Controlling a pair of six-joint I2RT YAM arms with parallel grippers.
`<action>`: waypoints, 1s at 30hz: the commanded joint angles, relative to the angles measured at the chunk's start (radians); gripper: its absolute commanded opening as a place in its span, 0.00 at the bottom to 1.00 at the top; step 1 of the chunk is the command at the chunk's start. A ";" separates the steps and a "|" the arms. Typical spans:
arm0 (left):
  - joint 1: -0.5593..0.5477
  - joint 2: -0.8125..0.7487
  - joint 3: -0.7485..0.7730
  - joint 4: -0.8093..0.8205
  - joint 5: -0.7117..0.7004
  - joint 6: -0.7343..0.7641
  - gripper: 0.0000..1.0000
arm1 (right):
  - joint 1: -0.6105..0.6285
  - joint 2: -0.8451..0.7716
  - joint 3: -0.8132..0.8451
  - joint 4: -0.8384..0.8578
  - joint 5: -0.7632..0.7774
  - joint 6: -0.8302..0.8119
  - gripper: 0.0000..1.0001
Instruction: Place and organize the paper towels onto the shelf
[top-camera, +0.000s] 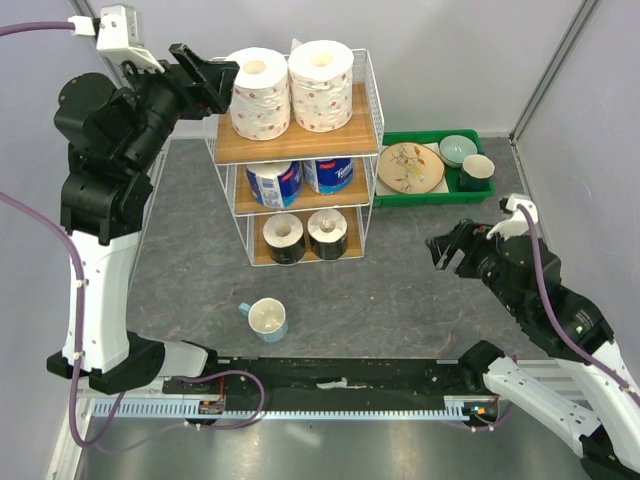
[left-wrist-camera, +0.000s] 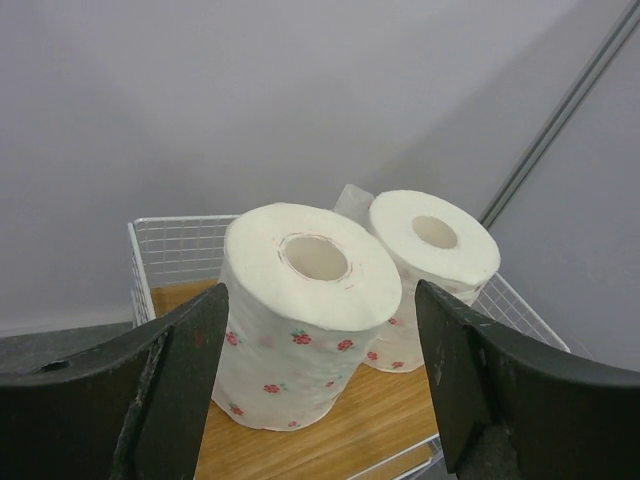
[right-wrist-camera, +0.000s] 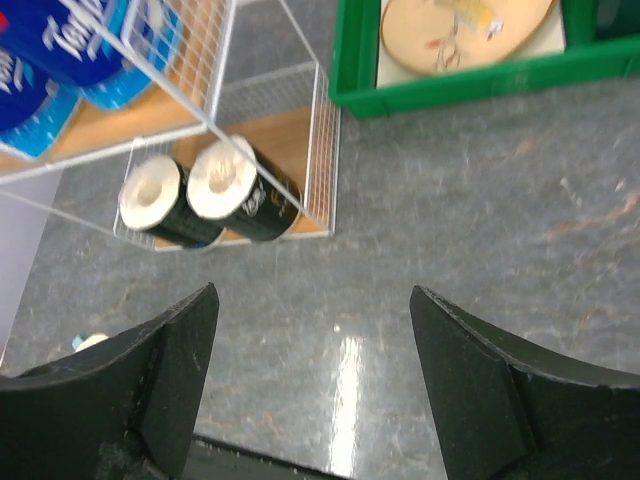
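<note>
The left pincer (top-camera: 225, 82) is at the shelf's (top-camera: 300, 146) upper left corner. Its jaws are spread wide just to the left of the left speckled roll (top-camera: 261, 92) and clamp nothing. In the left wrist view the left finger overlaps the edge of the paper.

That roll stands upright on the shelf's top board, with the second speckled roll (top-camera: 320, 85) just beside it on its right. Two blue-wrapped rolls (top-camera: 274, 183) stand on the middle board. Two dark-wrapped rolls (top-camera: 284, 238) stand upright on the bottom board, cores facing up, so all six are shelved in matched pairs.

A pale cup (top-camera: 267, 319) sits on the table (top-camera: 400, 300) in front of the shelf. It is not part of the job.

To the right of the shelf is the green tray (top-camera: 432, 196) of dishes. Further right and nearer the arms, the right pincer (top-camera: 452, 250) hovers over the table, jaws apart and empty.

The step in hand looks like the finishing touch on the top tier. To do it well:

- Keep the left jaws fully spread.
- Draw back along the line the pincer points, away from the shelf's left side, with no sideways swing.
- Avoid brushing the tall roll, since it could tip against its neighbour or over the low wire rail.
- If the pair needs squaring, push low on the roll's side, not at its rim.
</note>
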 joint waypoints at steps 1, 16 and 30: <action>0.001 -0.052 -0.036 0.066 0.019 -0.032 0.82 | 0.003 0.091 0.136 0.075 0.079 -0.083 0.86; 0.003 -0.138 -0.142 0.063 -0.108 0.048 0.83 | 0.001 0.626 0.938 0.139 0.097 -0.343 0.88; 0.007 -0.128 -0.223 0.207 -0.299 0.134 0.83 | -0.013 0.919 1.133 0.431 0.129 -0.518 0.90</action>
